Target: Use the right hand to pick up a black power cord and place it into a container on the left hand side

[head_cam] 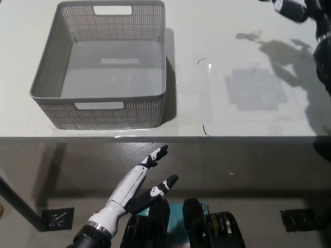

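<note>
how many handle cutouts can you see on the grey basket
2: one in the far wall of the grey basket at the picture's top, one in the near wall facing the table edge. The side walls show none.

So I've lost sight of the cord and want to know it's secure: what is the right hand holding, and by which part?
Cannot be told: the black right hand is mostly cut off at the top edge, and no cord shows. The white left hand holds nothing.
</note>
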### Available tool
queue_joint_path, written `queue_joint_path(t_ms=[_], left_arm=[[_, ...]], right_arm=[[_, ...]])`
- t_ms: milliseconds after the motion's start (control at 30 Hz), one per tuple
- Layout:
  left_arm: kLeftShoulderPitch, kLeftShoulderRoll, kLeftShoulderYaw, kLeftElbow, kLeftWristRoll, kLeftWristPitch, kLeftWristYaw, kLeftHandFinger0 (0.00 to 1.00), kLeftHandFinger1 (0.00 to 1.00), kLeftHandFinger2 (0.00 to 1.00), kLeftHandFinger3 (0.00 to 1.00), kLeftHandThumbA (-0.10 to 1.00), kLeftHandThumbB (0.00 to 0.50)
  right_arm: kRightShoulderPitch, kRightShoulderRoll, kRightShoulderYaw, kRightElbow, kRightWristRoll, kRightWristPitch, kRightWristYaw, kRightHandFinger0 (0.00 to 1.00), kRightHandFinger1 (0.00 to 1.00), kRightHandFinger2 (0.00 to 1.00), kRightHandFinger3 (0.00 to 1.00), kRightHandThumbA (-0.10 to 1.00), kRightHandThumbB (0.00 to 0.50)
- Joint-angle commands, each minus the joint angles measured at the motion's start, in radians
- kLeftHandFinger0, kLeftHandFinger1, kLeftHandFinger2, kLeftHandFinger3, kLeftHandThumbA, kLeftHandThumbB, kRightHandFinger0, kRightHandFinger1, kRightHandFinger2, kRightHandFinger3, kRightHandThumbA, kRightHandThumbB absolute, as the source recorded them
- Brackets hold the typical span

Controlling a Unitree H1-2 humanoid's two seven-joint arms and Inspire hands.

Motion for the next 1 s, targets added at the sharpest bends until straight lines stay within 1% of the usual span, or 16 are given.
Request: queue_joint_path(t_ms=[0, 33, 133, 233, 300, 400, 433, 467, 567, 600, 667, 733, 767, 833, 933, 967], left_arm=[[-0.012, 0.011, 0.000, -0.042, 0.007, 0.025, -0.019, 1.00, 1.00, 1.00, 1.00, 0.84, 0.037], [-0.012, 0.012, 0.000, -0.039, 0.005, 0.019, -0.018, 1.00, 1.00, 1.00, 1.00, 0.84, 0.033], [-0.007, 0.012, 0.001, -0.025, -0.001, -0.002, -0.012, 1.00, 1.00, 1.00, 1.00, 0.82, 0.043], [-0.005, 0.011, 0.003, -0.021, -0.013, -0.002, -0.016, 1.00, 1.00, 1.00, 1.00, 0.84, 0.053], [-0.005, 0.009, 0.003, -0.016, -0.021, -0.003, -0.019, 1.00, 1.00, 1.00, 1.00, 0.84, 0.059], [-0.007, 0.008, 0.003, -0.012, -0.022, -0.004, -0.020, 1.00, 1.00, 1.00, 1.00, 0.83, 0.063], [-0.007, 0.008, 0.003, -0.012, -0.017, 0.000, -0.020, 1.00, 1.00, 1.00, 1.00, 0.84, 0.076], [-0.007, 0.009, 0.002, -0.010, -0.014, -0.006, -0.018, 1.00, 1.00, 1.00, 1.00, 0.84, 0.071], [-0.004, 0.008, 0.002, -0.020, -0.027, -0.004, -0.026, 1.00, 1.00, 1.00, 1.00, 0.79, 0.047], [-0.003, 0.011, 0.001, -0.020, -0.025, -0.009, -0.027, 1.00, 1.00, 1.00, 1.00, 0.78, 0.034], [-0.006, 0.015, -0.003, -0.013, -0.018, -0.017, -0.028, 1.00, 1.00, 1.00, 1.00, 0.79, 0.031], [-0.005, 0.010, 0.001, -0.016, -0.039, -0.004, -0.038, 1.00, 1.00, 1.00, 1.00, 0.78, 0.051], [-0.005, 0.011, 0.002, -0.013, -0.041, -0.010, -0.038, 1.00, 1.00, 1.00, 1.00, 0.78, 0.063], [-0.005, 0.012, -0.001, -0.006, -0.032, -0.022, -0.032, 1.00, 1.00, 1.00, 1.00, 0.80, 0.071], [-0.003, 0.015, -0.005, -0.012, -0.029, -0.020, -0.036, 1.00, 1.00, 1.00, 1.00, 0.78, 0.042], [-0.003, 0.015, -0.006, -0.013, -0.028, -0.019, -0.036, 1.00, 1.00, 1.00, 1.00, 0.78, 0.040]], right_arm=[[-0.111, -0.023, -0.026, -0.088, 0.000, 0.020, 0.025, 0.00, 0.29, 0.62, 0.67, -0.10, 0.206], [-0.118, -0.020, -0.027, -0.091, 0.003, 0.019, 0.030, 0.00, 0.25, 0.57, 0.57, -0.10, 0.213], [-0.155, 0.001, -0.026, -0.111, 0.006, 0.043, 0.064, 0.00, 0.19, 0.51, 0.46, -0.10, 0.209], [-0.196, 0.020, -0.011, -0.101, -0.005, 0.038, 0.079, 0.00, 0.12, 0.40, 0.35, -0.10, 0.212], [-0.223, 0.037, -0.002, -0.092, -0.017, 0.038, 0.078, 0.00, 0.08, 0.38, 0.28, -0.10, 0.215], [-0.249, 0.056, 0.007, -0.086, -0.030, 0.048, 0.086, 0.00, 0.10, 0.42, 0.31, -0.10, 0.211], [-0.270, 0.071, 0.018, -0.078, -0.040, 0.044, 0.089, 0.00, 0.11, 0.43, 0.34, -0.10, 0.214], [-0.275, 0.077, 0.020, -0.074, -0.041, 0.043, 0.088, 0.00, 0.13, 0.45, 0.39, -0.10, 0.209], [-0.294, 0.101, 0.029, -0.063, -0.047, 0.044, 0.087, 0.00, 0.18, 0.49, 0.47, -0.10, 0.202], [-0.305, 0.114, 0.033, -0.057, -0.046, 0.039, 0.089, 0.00, 0.18, 0.49, 0.48, -0.10, 0.206], [-0.323, 0.144, 0.042, -0.058, -0.054, 0.057, 0.091, 0.00, 0.20, 0.52, 0.54, -0.10, 0.203], [-0.337, 0.169, 0.052, -0.050, -0.063, 0.057, 0.082, 0.00, 0.23, 0.57, 0.62, -0.10, 0.200], [-0.343, 0.184, 0.053, -0.046, -0.060, 0.059, 0.086, 0.00, 0.24, 0.59, 0.63, -0.10, 0.200], [-0.352, 0.214, 0.061, -0.032, -0.061, 0.052, 0.082, 0.00, 0.23, 0.56, 0.62, -0.10, 0.199], [-0.366, 0.257, 0.076, -0.009, -0.076, 0.063, 0.066, 0.00, 0.15, 0.46, 0.54, -0.10, 0.216], [-0.366, 0.261, 0.077, -0.006, -0.078, 0.061, 0.062, 0.00, 0.15, 0.45, 0.53, -0.10, 0.216]])
